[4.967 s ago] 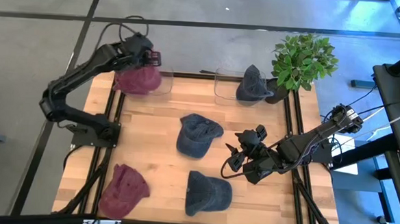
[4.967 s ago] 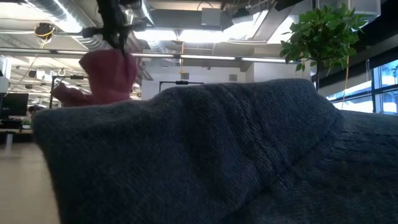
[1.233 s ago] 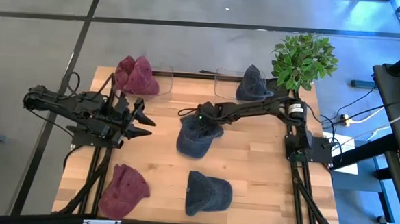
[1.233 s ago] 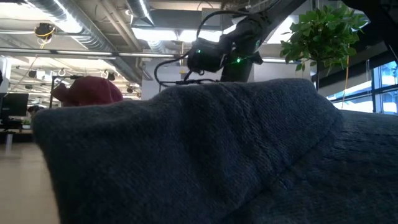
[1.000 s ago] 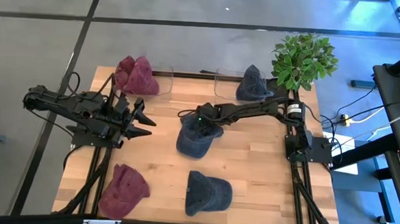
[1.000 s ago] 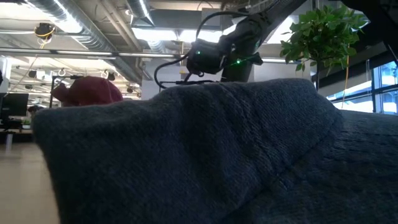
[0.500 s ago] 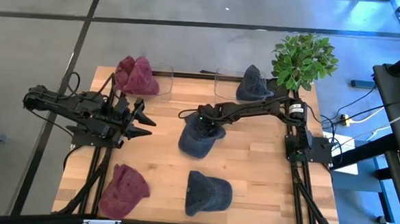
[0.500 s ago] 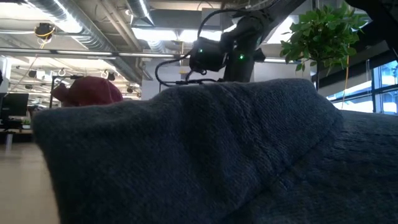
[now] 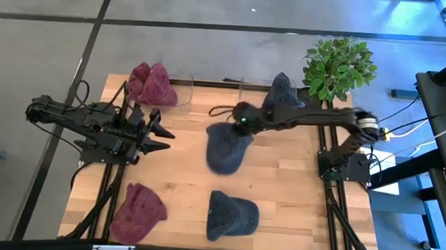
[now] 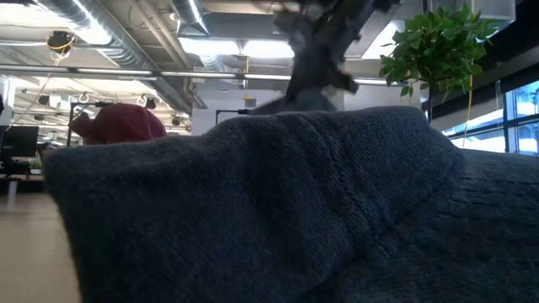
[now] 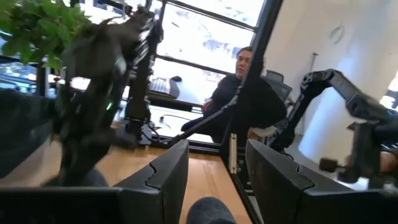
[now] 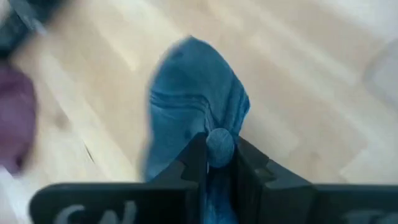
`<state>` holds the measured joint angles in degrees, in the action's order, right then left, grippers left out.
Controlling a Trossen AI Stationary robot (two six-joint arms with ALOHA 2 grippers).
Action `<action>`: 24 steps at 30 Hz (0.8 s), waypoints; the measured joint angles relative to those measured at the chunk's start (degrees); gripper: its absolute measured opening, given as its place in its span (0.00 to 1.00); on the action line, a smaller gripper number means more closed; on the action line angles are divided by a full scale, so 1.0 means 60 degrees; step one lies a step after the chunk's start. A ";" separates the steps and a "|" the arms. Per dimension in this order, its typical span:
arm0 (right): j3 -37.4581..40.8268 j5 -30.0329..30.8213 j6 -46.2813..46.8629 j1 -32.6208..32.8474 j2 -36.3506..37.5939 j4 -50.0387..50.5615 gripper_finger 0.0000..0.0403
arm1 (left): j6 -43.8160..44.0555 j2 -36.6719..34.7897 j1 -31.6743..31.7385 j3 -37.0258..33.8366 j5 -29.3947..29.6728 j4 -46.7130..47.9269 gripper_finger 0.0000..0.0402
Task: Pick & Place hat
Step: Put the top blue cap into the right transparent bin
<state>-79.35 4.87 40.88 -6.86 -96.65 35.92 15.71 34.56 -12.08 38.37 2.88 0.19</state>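
My right gripper (image 9: pixel 242 124) hangs over the middle of the table, shut on a blue hat (image 9: pixel 225 149) that dangles under it; the low view shows the same blue hat (image 10: pixel 316 59) blurred, high in the picture. Another blue hat (image 9: pixel 231 215) lies at the near edge and fills the low view (image 10: pixel 278 219). A third blue hat (image 9: pixel 282 94) sits at the far edge. One maroon hat (image 9: pixel 152 83) rests at the far left, another maroon hat (image 9: pixel 137 212) at the near left. My left gripper (image 9: pixel 165 140) waits open at the table's left. My right gripper pinches the blue hat's crown at its top button (image 12: pixel 219 142) between its two fingers (image 12: pixel 198 157). The fingers come from above, pointing down. The hat hangs slack and stretched long below them, over the bare wood.
Clear bins (image 9: pixel 180 88) stand at the far edge, holding the maroon hat and the far blue hat. A potted plant (image 9: pixel 337 66) stands at the far right corner. A seated person (image 11: pixel 245 99) shows beyond the table in the left wrist view.
My right gripper has shut on the crown of the middle blue hat and gone up and a little toward the far right. The hat, which lay flat on the table, now hangs stretched out below the fingers.
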 joint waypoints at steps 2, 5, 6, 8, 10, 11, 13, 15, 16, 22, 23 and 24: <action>0.0000 0.0385 0.0130 -0.0010 0.0526 0.0050 0.12 | -0.0001 0.0019 0.0001 0.0000 0.0103 0.0009 0.39; 0.0000 0.1086 0.0140 -0.0130 0.1221 0.0050 0.12 | -0.0056 0.0081 0.0004 0.0004 0.0120 0.0008 0.39; 0.0000 0.1333 0.0143 -0.0198 0.1442 0.0049 0.12 | -0.0059 0.0099 0.0004 0.0004 0.0120 0.0006 0.39; 0.0000 0.1740 0.0140 -0.0358 0.1797 0.0003 0.12 | -0.0066 0.0118 0.0011 0.0004 0.0123 0.0004 0.39; 0.0000 0.2001 0.0090 -0.0566 0.2107 -0.0036 0.12 | -0.0070 0.0148 0.0011 0.0007 0.0120 0.0012 0.39; 0.0000 0.2154 0.0064 -0.0678 0.2227 -0.0065 0.12 | -0.0070 0.0167 0.0011 0.0007 0.0123 0.0016 0.39; 0.0000 0.2531 -0.0076 -0.0929 0.2422 -0.0084 0.12 | -0.0074 0.0189 0.0011 0.0007 0.0120 0.0014 0.39; 0.0000 0.2889 -0.0108 -0.1213 0.2578 -0.0084 0.12 | -0.0074 0.0224 0.0011 0.0007 0.0120 0.0015 0.39; 0.0000 0.3050 -0.0106 -0.1364 0.2642 -0.0087 0.12 | -0.0087 0.0230 0.0011 0.0007 0.0121 0.0030 0.39; 0.0000 0.3513 -0.0112 -0.2241 0.2955 -0.0154 0.12 | -0.0421 0.0241 0.0011 0.0007 0.0126 0.0089 0.39; 0.0000 0.3650 -0.0112 -0.2357 0.2992 -0.0160 0.12 | -0.0423 0.0238 0.0011 0.0007 0.0130 0.0091 0.39; 0.0000 0.3746 -0.0112 -0.2453 0.3030 -0.0156 0.12 | -0.0427 0.0238 0.0011 0.0007 0.0131 0.0133 0.39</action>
<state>-79.35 27.34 40.21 -21.58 -78.47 34.99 13.15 35.99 -12.01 38.41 3.66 0.99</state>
